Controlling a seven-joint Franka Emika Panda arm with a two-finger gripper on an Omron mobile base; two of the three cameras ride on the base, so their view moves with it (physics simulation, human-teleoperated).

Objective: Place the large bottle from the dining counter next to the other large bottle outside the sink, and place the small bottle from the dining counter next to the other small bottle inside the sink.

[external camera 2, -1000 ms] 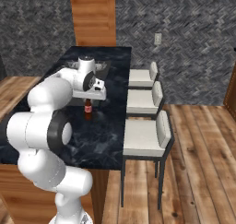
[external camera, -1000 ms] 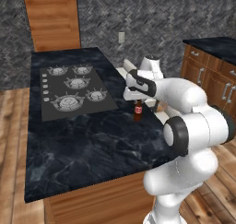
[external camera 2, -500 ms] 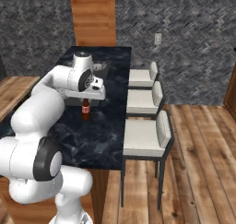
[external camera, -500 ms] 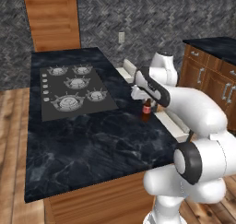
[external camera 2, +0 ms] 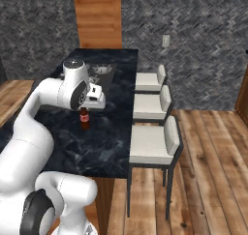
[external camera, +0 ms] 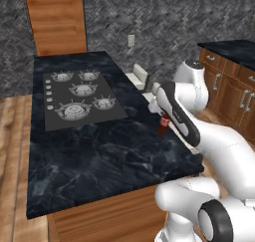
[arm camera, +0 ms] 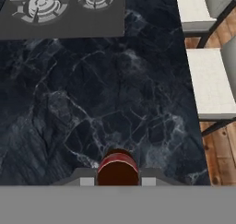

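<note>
The end effector [external camera 2: 86, 108] is clamped on the neck of the small bottle [external camera 2: 85, 119], which hangs upright just above the counter [external camera 2: 114, 132] near the 3 stools [external camera 2: 154, 142]. A fast swing could slip it loose. The hand view shows its brown body and red label between the fingers; the left base view shows the cooktop [external camera: 79, 97].

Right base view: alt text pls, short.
A white robot arm holds a small dark bottle with a red band by its top, upright over a black marble counter. Three white stools line the counter's right side, on a wood floor.
</note>
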